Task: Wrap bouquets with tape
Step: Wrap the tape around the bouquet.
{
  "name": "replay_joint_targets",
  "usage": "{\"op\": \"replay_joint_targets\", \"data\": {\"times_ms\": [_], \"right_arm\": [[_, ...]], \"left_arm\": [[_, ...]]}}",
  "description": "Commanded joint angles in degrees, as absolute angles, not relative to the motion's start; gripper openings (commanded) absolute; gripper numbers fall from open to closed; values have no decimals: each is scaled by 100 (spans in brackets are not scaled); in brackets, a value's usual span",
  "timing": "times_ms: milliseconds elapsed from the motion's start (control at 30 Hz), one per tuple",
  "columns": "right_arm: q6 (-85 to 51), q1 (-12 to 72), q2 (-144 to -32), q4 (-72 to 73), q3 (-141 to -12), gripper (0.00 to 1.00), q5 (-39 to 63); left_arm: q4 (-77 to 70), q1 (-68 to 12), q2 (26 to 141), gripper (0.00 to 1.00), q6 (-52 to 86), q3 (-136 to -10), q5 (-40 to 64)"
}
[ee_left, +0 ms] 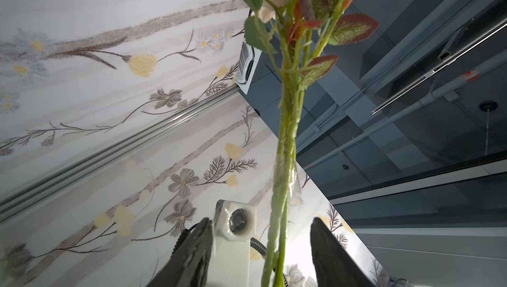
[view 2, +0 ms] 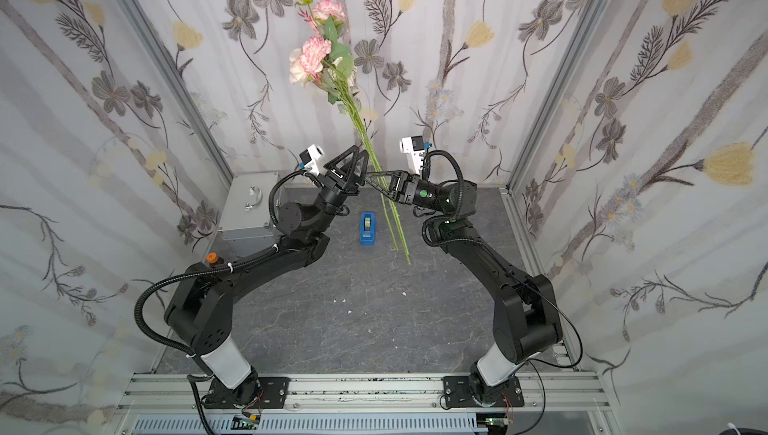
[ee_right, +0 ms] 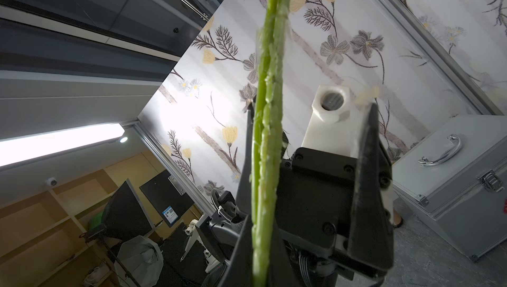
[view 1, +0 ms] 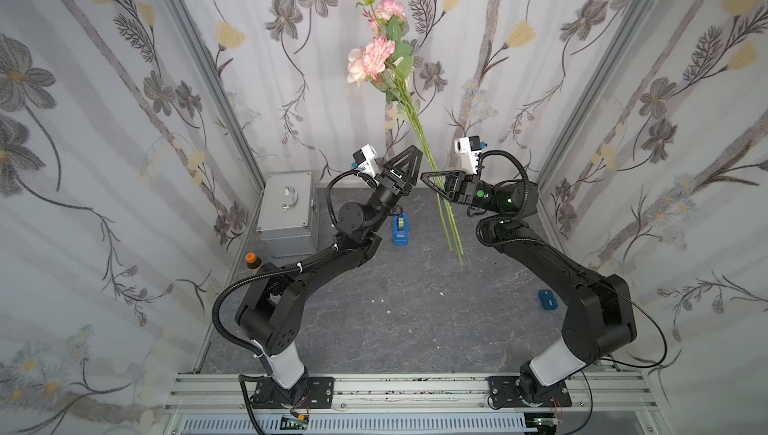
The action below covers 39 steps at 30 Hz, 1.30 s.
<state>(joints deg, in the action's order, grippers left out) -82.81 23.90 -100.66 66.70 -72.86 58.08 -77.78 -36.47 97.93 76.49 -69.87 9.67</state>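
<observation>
The bouquets (view 1: 376,56) (view 2: 316,56) are one bunch of pink and peach flowers held up in the air, its long green stems (view 1: 419,133) slanting down toward the table. My right gripper (view 1: 426,177) (view 2: 368,179) (ee_right: 260,269) is shut on the stems partway down. My left gripper (view 1: 415,150) (view 2: 360,151) (ee_left: 260,219) stands open just above it, a finger on each side of the stems (ee_left: 282,162) without touching them. A clear film (ee_left: 295,181) clings round the stems there. The tape (view 1: 400,227) (view 2: 367,227), in its blue dispenser, sits on the table below my left wrist.
A silver metal case (view 1: 286,212) (ee_right: 452,176) stands at the back left corner, with an orange-capped bottle (view 1: 251,261) in front of it. A dark-blue block (view 1: 547,300) lies by the right arm. Wallpapered walls close in three sides of the grey table (view 1: 415,320).
</observation>
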Motion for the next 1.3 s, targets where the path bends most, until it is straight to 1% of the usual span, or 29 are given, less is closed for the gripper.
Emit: {"op": "replay_joint_targets", "data": {"times_ms": [0,100,167,233,333,400,467,533,633,733,800,900,1033,1267], "right_arm": [[-7917,2389,-9921,6354,-7251,0,5797],[-7015,2392,-9726,5144,-7256,0,5775],[-6685,2399,-9638,4713,-7297,0,5772],[-6542,2408,-9608,4480,-7312,0,5793],[-6131,2424,-9540,3819,-7435,0,5764],[-6381,2436,-9526,4114,-7385,0,5761],[-6834,2460,-9553,4687,-7335,0,5849],[-7058,2465,-9535,4907,-7322,0,5894],[-7233,2477,-9420,5096,-7232,0,5889],[-7146,2505,-9320,4961,-7153,0,5887],[-7146,2531,-9283,4989,-7098,0,5874],[-7137,2531,-9273,4980,-7093,0,5810],[-7115,2527,-9281,5003,-7141,0,5707],[-7155,2522,-9277,5054,-7211,0,5685]], "left_arm": [[-7654,-3580,9654,63,7318,-6751,721],[-7259,-3573,9460,63,7002,-6661,726],[-6973,-3569,9348,61,6828,-6655,740],[-6996,-3569,9375,61,6796,-6699,727],[-7327,-3583,9576,71,6872,-6894,974],[-7461,-3583,9674,73,6860,-6984,1111],[-7792,-3579,9791,78,6634,-6984,1366],[-8015,-3552,9878,82,6556,-6913,1431],[-8095,-3523,10024,83,6753,-6937,1346],[-8087,-3533,10141,80,6800,-7376,1786],[-8095,-3534,10126,79,6883,-7534,1794],[-8095,-3559,10104,72,6969,-7624,1837],[-8087,-3572,10058,58,7054,-7534,1832],[-8086,-3568,9958,47,7027,-7312,1756]]}}
